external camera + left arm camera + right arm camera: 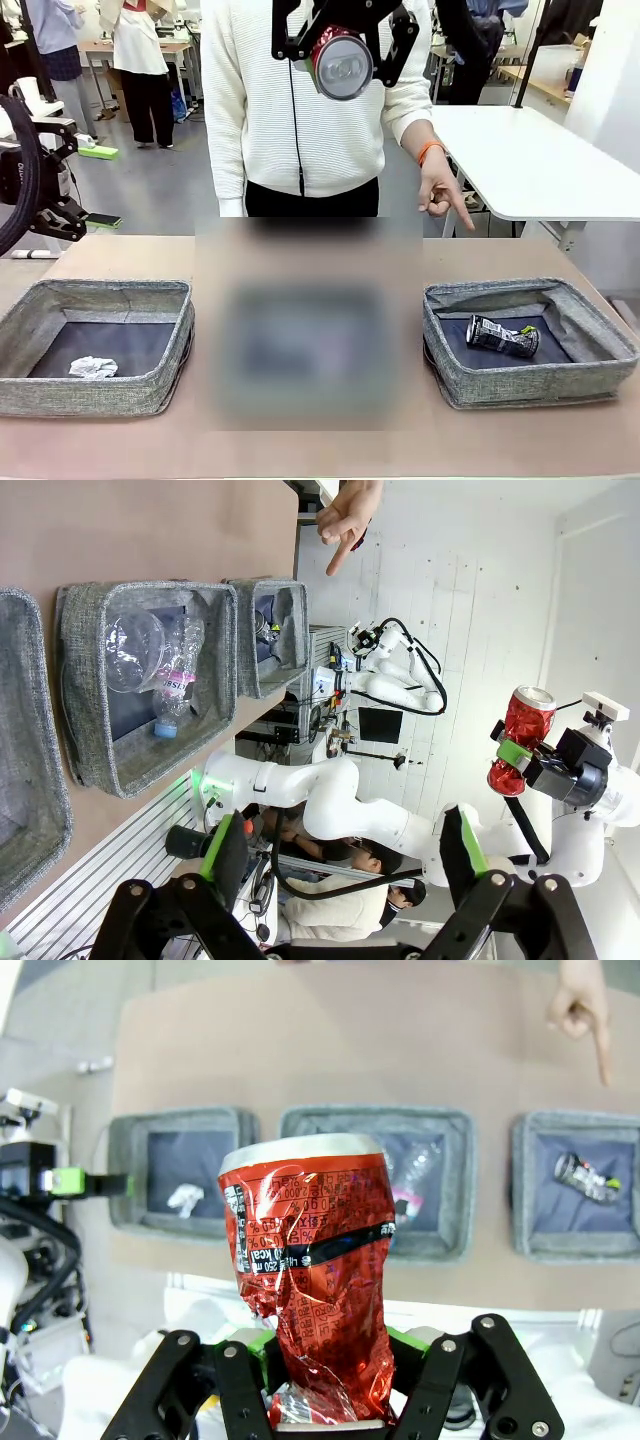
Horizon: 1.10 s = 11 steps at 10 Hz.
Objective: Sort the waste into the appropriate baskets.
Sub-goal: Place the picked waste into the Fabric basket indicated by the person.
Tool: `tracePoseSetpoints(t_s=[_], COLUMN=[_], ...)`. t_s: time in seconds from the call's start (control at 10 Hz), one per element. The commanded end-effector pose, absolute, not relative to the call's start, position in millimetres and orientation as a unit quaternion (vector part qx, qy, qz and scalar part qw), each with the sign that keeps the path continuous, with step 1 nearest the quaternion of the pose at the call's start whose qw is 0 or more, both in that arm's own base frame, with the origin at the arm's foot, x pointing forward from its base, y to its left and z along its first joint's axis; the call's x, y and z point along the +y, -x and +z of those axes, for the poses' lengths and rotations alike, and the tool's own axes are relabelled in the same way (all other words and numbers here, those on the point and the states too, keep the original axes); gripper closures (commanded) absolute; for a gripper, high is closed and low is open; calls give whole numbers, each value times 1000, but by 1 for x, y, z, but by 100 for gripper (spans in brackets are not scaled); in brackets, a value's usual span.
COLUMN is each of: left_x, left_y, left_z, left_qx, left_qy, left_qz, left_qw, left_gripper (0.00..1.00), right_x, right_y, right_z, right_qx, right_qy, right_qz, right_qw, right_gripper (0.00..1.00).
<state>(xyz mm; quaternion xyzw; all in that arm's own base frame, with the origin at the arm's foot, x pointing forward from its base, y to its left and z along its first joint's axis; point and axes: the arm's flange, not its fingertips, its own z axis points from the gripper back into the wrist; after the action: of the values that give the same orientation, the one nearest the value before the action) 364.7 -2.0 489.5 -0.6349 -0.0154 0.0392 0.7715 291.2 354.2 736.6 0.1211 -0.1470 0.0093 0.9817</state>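
Front view: the right gripper [346,40] hangs high above the table's middle, closed on a dented red can [341,62] whose top faces the camera. Behind it stands a person in a white sweater [290,110], whose hand [440,188] points a finger down toward the right basket [527,343]. In that basket lies the crushed black-white can [502,336] on its side on the dark floor. The left basket [95,345] holds the crumpled white paper ball [92,367] near its front wall. The left gripper [50,180] sits at the picture's left edge, off the table. In the left wrist view its green-padded fingers [224,846] stand wide apart with nothing between them, and the middle basket [146,685] shows a clear plastic cup [132,652] beside a clear plastic bottle [177,675] with a blue cap. The right wrist view shows the red can gripped low down, upright, above all three baskets in a row.
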Motion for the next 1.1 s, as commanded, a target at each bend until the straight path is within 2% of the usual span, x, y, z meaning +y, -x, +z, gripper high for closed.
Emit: tracePoseSetpoints(t_s=[0.0,0.4,0.5,0.6,0.7,0.8,0.9,1.0], left_x=[-3,-3,-3,-3,-3,-3,-3,-3], left_y=[-365,-365,-365,-365,-365,-365,-365,-365], left_z=[491,491,491,491,491,491,491,491], left_qx=[-23,-23,-23,-23,-23,-23,-23,-23], left_qy=[644,644,644,644,644,644,644,644], left_qz=[32,32,32,32,32,32,32,32], left_qw=[764,764,764,764,764,764,764,764], left_gripper=[0,0,0,0,0,0,0,0], right_x=[354,354,322,278,222,176,137,101], right_y=[-290,-291,-301,-313,-317,-311,-294,-276], right_z=[735,737,708,668,613,565,528,498], right_qx=[-150,-147,-132,-137,-102,-79,-56,-51], right_qy=[-120,-121,-125,-108,-135,-121,-181,-201], right_qz=[10,9,16,-30,-43,-84,-93,-123], right_qw=[981,982,983,984,985,986,977,970], right_gripper=[92,92,92,92,92,92,92,92])
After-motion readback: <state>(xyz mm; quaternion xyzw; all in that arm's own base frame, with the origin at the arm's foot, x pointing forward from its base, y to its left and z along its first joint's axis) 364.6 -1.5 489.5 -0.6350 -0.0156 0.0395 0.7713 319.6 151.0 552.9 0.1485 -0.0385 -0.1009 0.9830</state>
